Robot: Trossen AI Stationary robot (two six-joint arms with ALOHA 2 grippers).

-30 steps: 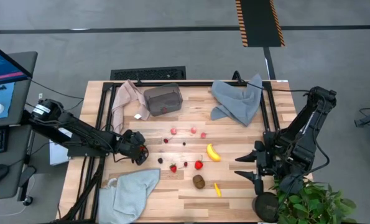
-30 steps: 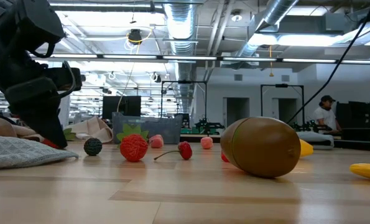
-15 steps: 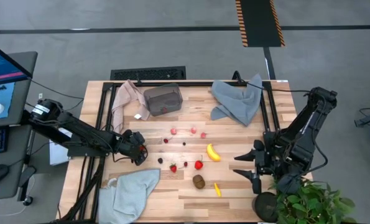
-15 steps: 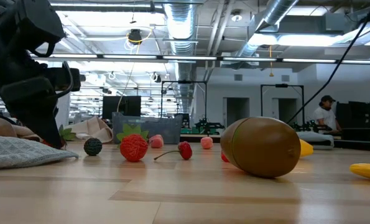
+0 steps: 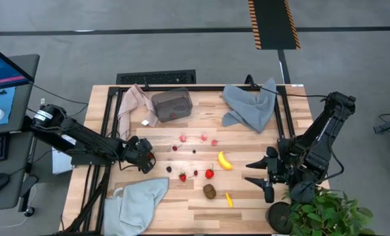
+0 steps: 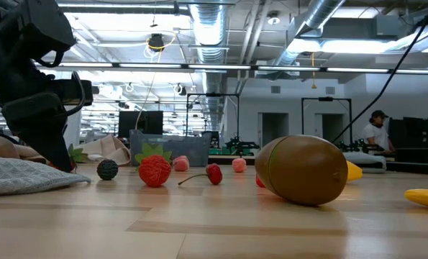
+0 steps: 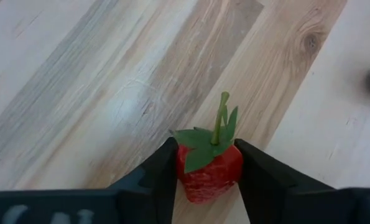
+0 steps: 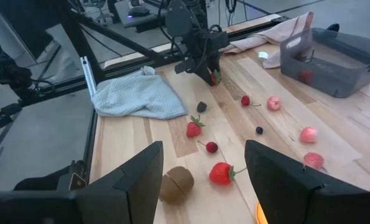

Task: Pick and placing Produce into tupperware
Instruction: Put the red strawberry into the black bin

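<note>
My left gripper (image 5: pixel 147 164) stands low over the table's left middle, slanting down, shut on a red strawberry (image 7: pixel 209 169) with green leaves and a stem. The right wrist view shows that gripper (image 8: pixel 211 76) from across the table. The tupperware (image 5: pixel 172 105) stands at the far left with something red inside. Loose on the wood lie two strawberries (image 5: pixel 209 174) (image 5: pixel 182 177), a banana (image 5: pixel 225 160), a kiwi (image 5: pixel 209 191), a yellow piece (image 5: pixel 229 199), pink berries (image 5: pixel 204 137) and dark berries (image 5: pixel 169 169). My right gripper (image 5: pixel 257 176) hangs open above the table's right side. My left gripper pinches the strawberry's two red sides (image 7: pixel 186 169) between its fingers, just below the leaves. The fingers (image 7: pixel 262 177) come slanting down from the table's left. The strawberry sits upright between them, stem up, with its underside hidden, so I cannot tell whether it rests on the wood.
A grey-blue cloth (image 5: pixel 139 200) lies at the near left right beside my left gripper, another (image 5: pixel 250 105) at the far right, and a beige-pink cloth (image 5: pixel 134 105) next to the tupperware. A potted plant (image 5: pixel 326 213) fills the near right corner. Black rails (image 5: pixel 109 124) border the table.
My left gripper has stayed in place and drawn its fingers together onto the strawberry. The strawberry has not moved from its spot.
</note>
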